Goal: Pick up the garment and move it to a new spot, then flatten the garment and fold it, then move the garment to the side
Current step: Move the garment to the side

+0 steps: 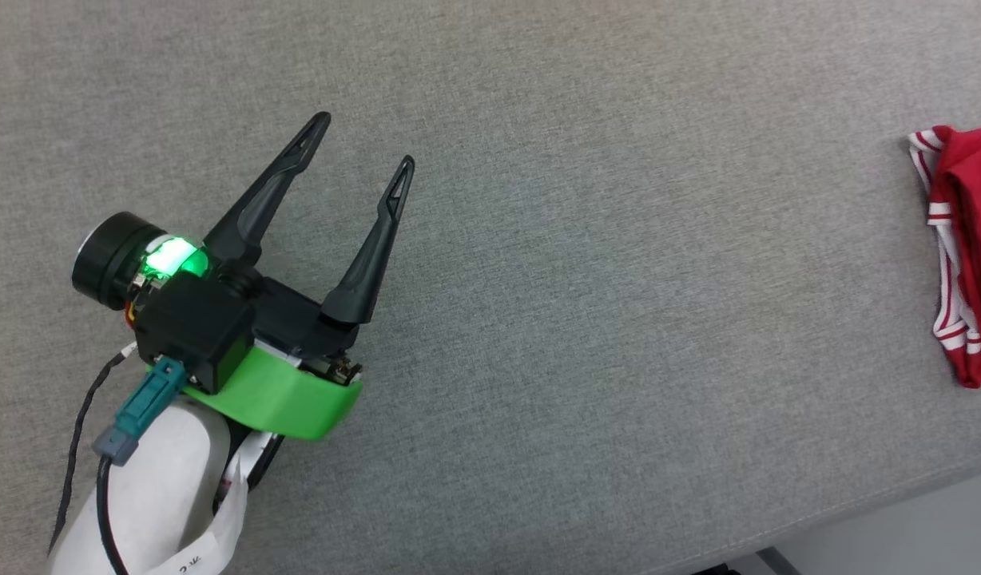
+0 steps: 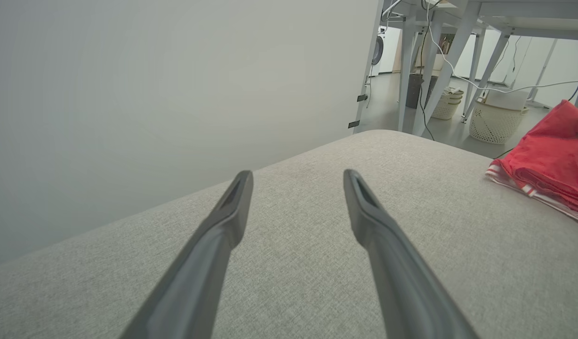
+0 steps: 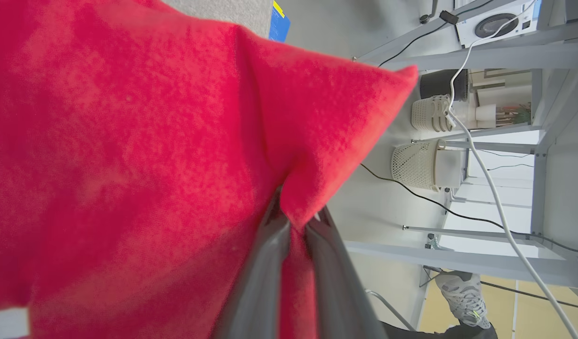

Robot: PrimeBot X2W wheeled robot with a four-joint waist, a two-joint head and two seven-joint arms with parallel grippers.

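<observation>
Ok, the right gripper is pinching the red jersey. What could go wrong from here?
1. The right gripper pinches just a small fold of the red jersey; it could slip free, or the bundle could unfold when pulled.
2. The left gripper sits open, far off over the grey cushioned surface, so nothing supports the other side, and the cloth may drag unevenly.

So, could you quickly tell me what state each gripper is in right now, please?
Left gripper: open, holding nothing, over the grey surface.
Right gripper: shut on the garment, a fold of red fabric pinched between its fingers.
</observation>
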